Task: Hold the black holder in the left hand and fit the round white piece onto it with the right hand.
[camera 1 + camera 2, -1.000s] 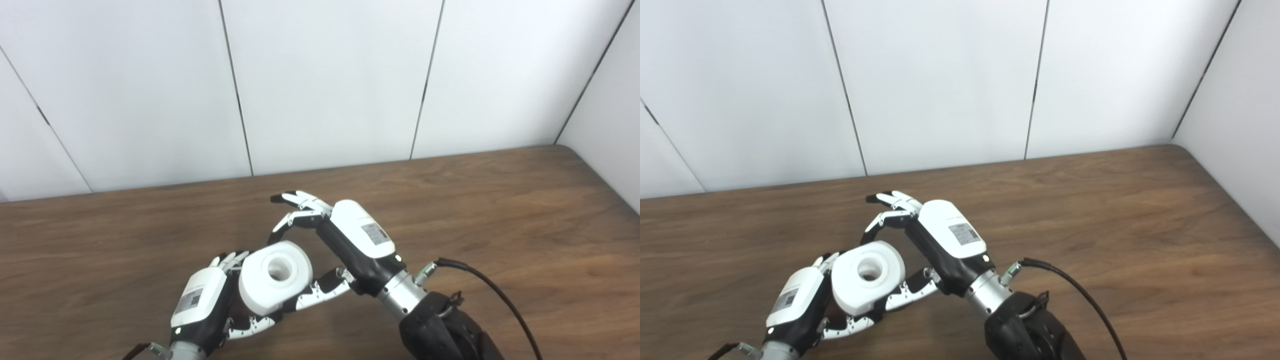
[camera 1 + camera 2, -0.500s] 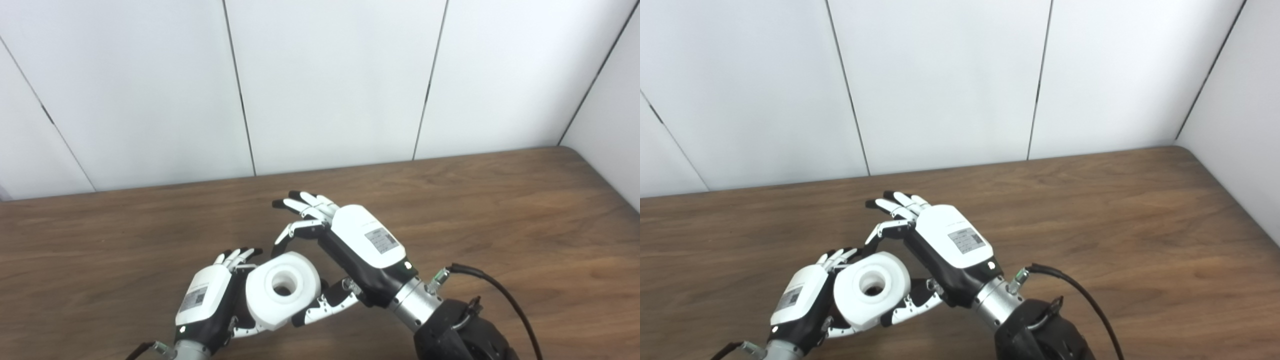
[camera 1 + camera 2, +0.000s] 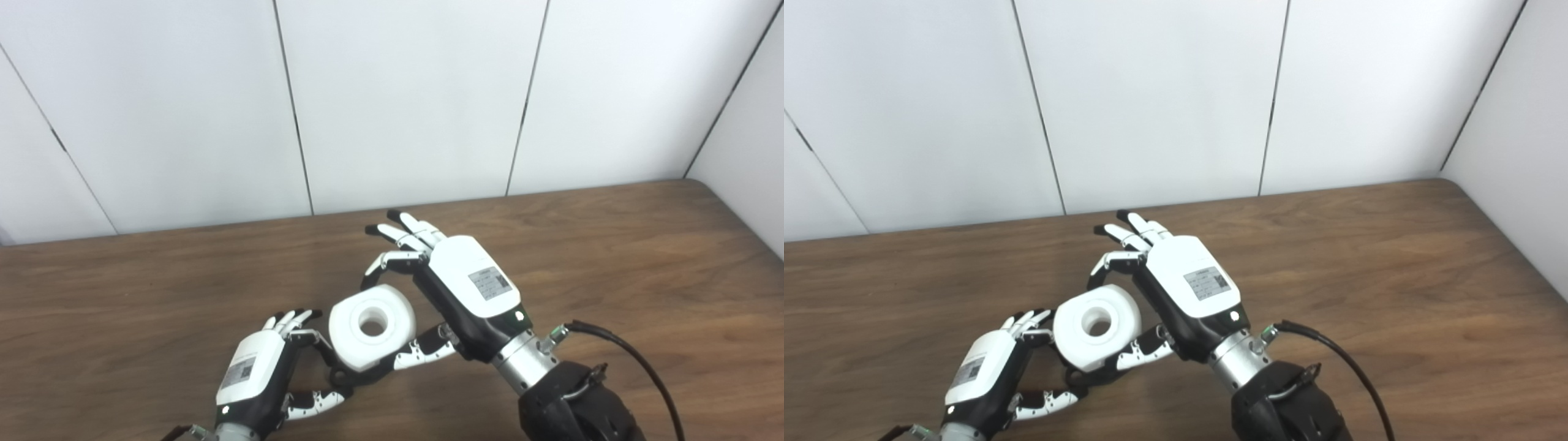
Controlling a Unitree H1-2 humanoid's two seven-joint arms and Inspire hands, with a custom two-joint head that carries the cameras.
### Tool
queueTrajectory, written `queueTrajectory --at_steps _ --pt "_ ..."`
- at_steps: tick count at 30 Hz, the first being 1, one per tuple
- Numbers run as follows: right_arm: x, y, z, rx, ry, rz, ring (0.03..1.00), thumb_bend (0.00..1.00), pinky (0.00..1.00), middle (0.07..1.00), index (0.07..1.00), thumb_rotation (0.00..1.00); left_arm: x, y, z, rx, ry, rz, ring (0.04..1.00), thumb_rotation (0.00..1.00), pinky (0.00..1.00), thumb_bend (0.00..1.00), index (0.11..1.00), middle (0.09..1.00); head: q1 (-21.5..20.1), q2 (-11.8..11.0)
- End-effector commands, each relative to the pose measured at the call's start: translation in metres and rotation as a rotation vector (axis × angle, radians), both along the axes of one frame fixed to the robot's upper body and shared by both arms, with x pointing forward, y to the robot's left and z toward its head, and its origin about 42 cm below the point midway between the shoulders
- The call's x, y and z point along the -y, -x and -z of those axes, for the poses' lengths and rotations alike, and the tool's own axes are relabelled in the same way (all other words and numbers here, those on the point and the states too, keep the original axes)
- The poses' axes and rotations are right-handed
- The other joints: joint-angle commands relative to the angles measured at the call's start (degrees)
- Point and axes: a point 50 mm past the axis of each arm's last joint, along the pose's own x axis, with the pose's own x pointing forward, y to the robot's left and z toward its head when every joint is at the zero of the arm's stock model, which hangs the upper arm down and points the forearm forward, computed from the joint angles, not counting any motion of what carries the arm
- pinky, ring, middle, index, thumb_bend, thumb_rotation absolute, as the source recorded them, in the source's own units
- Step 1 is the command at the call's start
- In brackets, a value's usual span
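Fingertip and thumb of my right hand [image 3: 456, 294] pinch the round white piece [image 3: 372, 326] from above and below, bore facing up at me so I can line it up. Just left of it, my left hand [image 3: 260, 380] curls loosely open around what looks like the black holder [image 3: 343, 375], glimpsed only as a dark base under the piece, low over the table [image 3: 612, 257]; whether the fingers actually press it I cannot tell. Grey labels sit on the backs of both hands, their print too small to read.
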Motion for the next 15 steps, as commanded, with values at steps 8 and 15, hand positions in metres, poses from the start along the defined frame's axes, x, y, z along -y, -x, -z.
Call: queueTrajectory --at_steps 8,15 --pt "0.004 -0.005 -0.004 0.058 0.004 0.017 0.953 0.51 0.91 0.897 0.478 0.14 0.004 -0.003 -0.016 0.074 0.012 0.006 0.949 0.05 1.00 0.52 0.480 0.901 0.6 0.3" --pt "0.003 -0.008 0.009 0.016 0.031 0.012 0.964 0.51 0.90 0.905 0.479 0.14 0.006 -0.003 -0.016 0.082 0.019 0.005 0.946 0.05 1.00 0.52 0.480 0.896 1.2 0.3"
